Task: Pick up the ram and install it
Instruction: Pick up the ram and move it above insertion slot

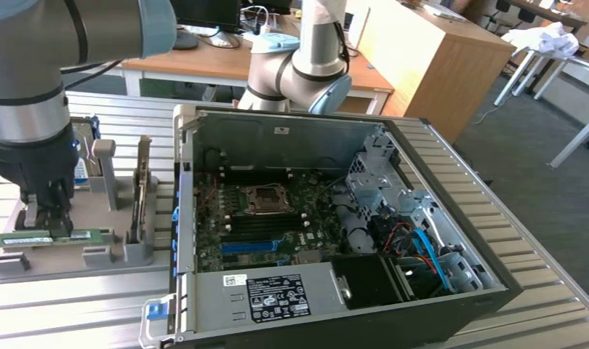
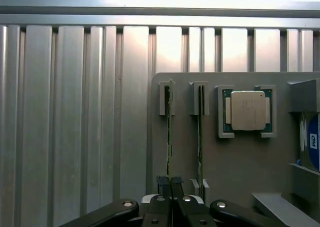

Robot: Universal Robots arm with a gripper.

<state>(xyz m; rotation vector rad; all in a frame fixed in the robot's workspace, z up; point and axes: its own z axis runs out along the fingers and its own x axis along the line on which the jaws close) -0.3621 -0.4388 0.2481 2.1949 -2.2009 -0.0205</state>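
While the end effector (image 2: pixel 170 180) pinches it by the upper edge, the ram (image 1: pixel 42 239) reads as light, stiff, thin and fragile, best gripped mid-length, clear of contacts.

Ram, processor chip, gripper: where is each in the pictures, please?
ram (image 1: pixel 27 240), exterior view, on its white label.
processor chip (image 2: pixel 247 110), wrist view, middle of its silver lid.
gripper (image 2: pixel 170 182), wrist view, midway between its fingertips.
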